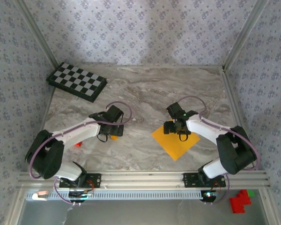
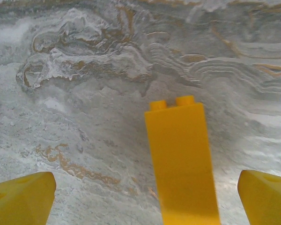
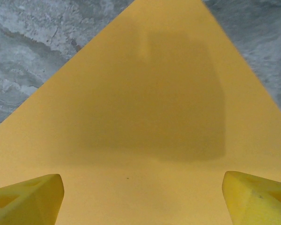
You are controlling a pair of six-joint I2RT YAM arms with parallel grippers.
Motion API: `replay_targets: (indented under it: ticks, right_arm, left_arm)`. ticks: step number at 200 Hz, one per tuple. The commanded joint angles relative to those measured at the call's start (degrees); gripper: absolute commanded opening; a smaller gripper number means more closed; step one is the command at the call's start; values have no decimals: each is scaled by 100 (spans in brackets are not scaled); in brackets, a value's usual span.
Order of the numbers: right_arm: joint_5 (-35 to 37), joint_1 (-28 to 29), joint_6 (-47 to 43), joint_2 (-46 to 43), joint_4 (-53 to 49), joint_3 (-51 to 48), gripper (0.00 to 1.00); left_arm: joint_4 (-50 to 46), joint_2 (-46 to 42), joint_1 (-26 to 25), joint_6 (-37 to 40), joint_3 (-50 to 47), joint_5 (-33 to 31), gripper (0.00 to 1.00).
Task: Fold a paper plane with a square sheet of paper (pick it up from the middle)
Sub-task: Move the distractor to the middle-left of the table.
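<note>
The square sheet of paper (image 1: 176, 141) lies flat on the marble table, turned like a diamond, orange-yellow and uncreased. My right gripper (image 1: 177, 127) hovers over its far-left part, open, with both yellow fingertips (image 3: 28, 199) spread wide above the sheet (image 3: 145, 117) and its shadow falling on the paper. My left gripper (image 1: 113, 130) is open too, low over the table to the left. Between its fingertips (image 2: 21, 199) stands a small orange block (image 2: 180, 159), untouched on either side. No paper plane is in view.
A black-and-white checkered board (image 1: 77, 81) lies at the far left corner. A small red piece (image 1: 77, 144) sits by the left arm. Red and green blocks (image 1: 240, 200) rest beyond the front rail at the right. Patterned walls enclose the table.
</note>
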Motion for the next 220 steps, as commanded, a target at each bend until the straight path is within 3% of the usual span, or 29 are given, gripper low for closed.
replay_targets:
  ticks: [1,62,143,181,202,220]
  right_arm:
    - [-290,-21,120,208,265,18,89]
    - [-570,47,-14,830,704,112,85]
    - [-1480,1411,-343,2153,1005,1401,76]
    - [-1862,1803,-612,2490,679,2490,75]
    - [-1998,1447,-512,1931,829,2238,76]
    - [-2229,836,-368,1213,1113,1580,79]
  left_arm:
    - [107,153,207,67,28,-81,100]
    - [434,180,848,50,-253,-114,97]
    - [639,-1499,1614,-141,-430,-44,99]
    - [597,-2011,1554,-182,-516,884,99]
    - [411,-2111,1234,-209,-460,1254,100]
    - [130,-1917,634,-330,-245,1208,100]
